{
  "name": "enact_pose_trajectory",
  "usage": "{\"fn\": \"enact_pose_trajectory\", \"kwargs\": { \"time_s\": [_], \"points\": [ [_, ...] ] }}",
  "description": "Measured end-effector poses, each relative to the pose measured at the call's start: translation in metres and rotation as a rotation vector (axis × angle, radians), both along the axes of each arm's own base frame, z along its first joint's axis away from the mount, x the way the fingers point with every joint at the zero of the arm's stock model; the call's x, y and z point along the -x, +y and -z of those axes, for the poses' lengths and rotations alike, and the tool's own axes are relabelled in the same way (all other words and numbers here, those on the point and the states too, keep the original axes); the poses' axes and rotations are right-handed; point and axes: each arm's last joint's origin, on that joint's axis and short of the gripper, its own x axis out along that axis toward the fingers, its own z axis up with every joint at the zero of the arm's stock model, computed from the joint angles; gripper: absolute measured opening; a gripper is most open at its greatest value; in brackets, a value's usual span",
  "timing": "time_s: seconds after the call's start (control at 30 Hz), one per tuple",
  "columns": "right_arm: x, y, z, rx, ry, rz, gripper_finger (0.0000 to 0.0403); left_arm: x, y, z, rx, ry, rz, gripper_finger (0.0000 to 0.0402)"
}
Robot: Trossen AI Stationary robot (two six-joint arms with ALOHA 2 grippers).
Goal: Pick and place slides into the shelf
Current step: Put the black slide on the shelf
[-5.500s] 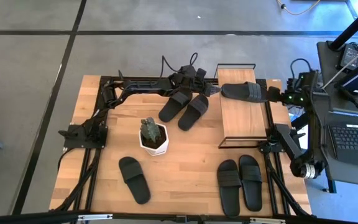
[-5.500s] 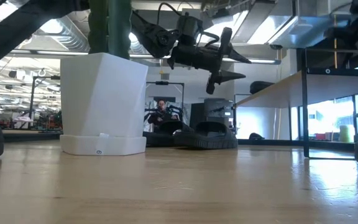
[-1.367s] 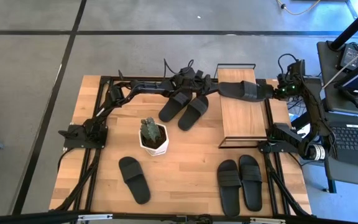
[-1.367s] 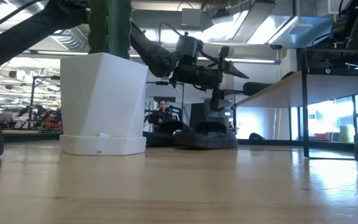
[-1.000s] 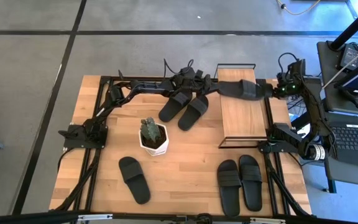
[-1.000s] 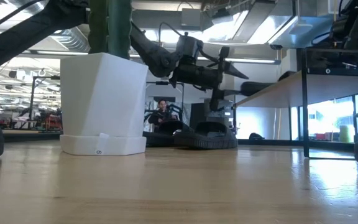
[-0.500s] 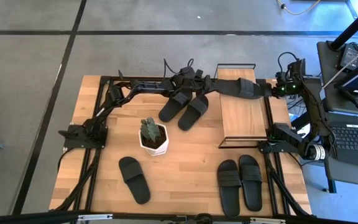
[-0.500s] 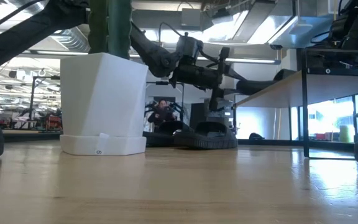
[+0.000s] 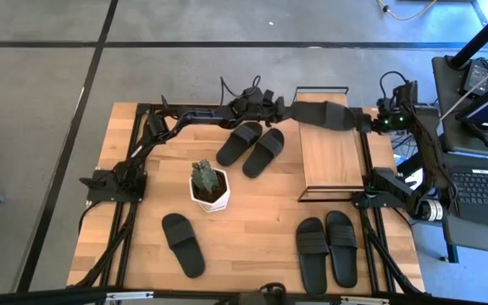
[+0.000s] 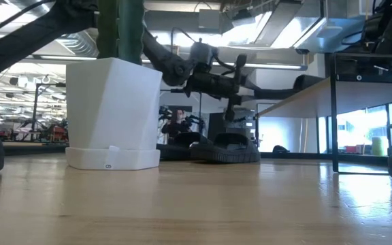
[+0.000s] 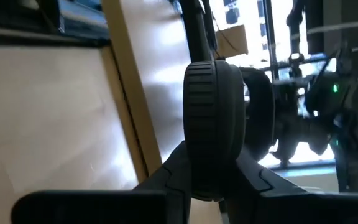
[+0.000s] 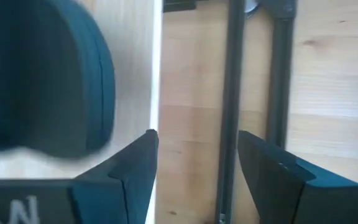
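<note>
While the left gripper (image 9: 285,110) clamps a slide (image 9: 322,116) over the shelf (image 9: 330,157), release comes next; right gripper (image 12: 191,163) waits open, empty.

The high view looks straight down on the whole wooden table (image 9: 252,229), taking in both arms and the floor around. The low view sits at tabletop height, close behind a white planter (image 10: 113,113), facing level across to the room beyond (the shelf (image 10: 305,96) shows here and from above). The right wrist view looks close past its own fingers at the shelf board (image 11: 48,106); the left looks level past the slide it holds, toward the right arm.
</note>
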Motion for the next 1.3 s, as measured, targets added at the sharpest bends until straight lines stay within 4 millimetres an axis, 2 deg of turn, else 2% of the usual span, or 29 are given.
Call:
{"fn": "enact_pose_trajectory", "kwargs": {
  "time_s": [0.23, 0.6, 0.97, 1.3],
  "points": [
    [0.001, 0.008, -0.004, 0.026, 0.026, 0.013, 0.022, 0.005, 0.011, -0.003, 0.055, -0.033, -0.082, 0.0047],
    [0.0, 0.009, -0.004, 0.03, 0.025, 0.015, 0.022, 0.008, 0.018, 0.0, 0.088, -0.014, -0.164, 0.0052],
    [0.0, 0.009, -0.004, 0.031, 0.025, 0.015, 0.022, 0.005, 0.013, 0.001, 0.083, -0.004, -0.168, 0.0099],
    [0.0, 0.009, -0.004, 0.029, 0.024, 0.014, 0.022, 0.004, 0.011, 0.001, 0.082, -0.006, -0.175, 0.0105]
  ]
}}
